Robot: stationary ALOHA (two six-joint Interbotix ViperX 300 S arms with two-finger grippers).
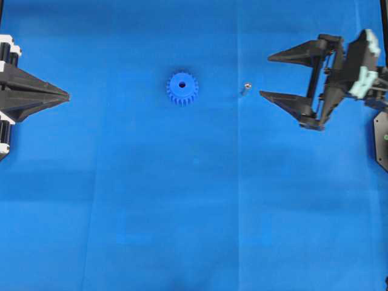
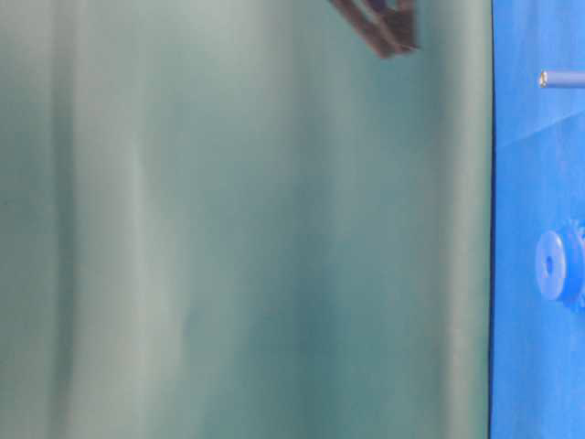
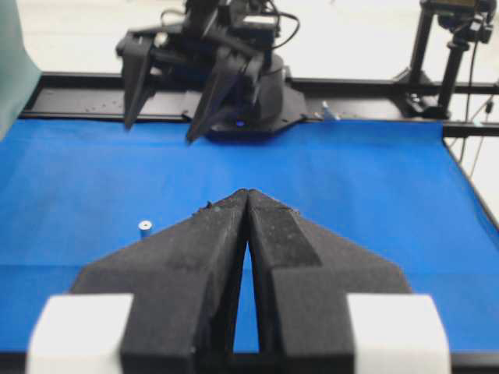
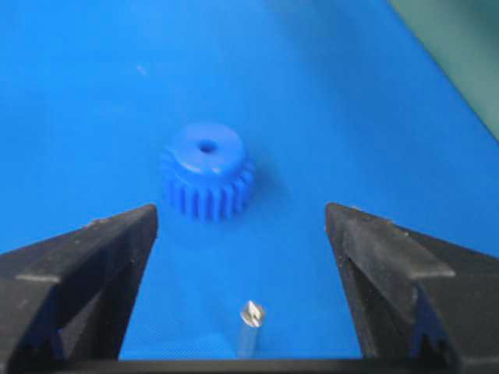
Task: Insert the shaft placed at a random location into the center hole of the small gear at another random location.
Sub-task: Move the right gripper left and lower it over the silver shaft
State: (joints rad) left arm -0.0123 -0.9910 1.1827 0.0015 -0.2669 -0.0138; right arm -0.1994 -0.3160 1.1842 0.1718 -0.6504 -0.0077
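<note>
You are at the approach step: the shaft (image 1: 245,88) has not been picked up. It stands upright on the blue mat (image 1: 194,212), to the right of the small gear (image 1: 182,88) and well apart from it. The right gripper (image 1: 264,76) hangs just right of the shaft with its jaws spread wide and nothing between them. The left gripper (image 1: 68,96) sits at the far left, jaws pressed together, empty.

Next, lower the right gripper so its jaws straddle the shaft, then close on it gently; the pin looks easy to tip.

The shaft is a short silvery pin. The gear is bright blue, toothed, lying flat with its center hole (image 4: 207,146) facing up and unobstructed.
</note>
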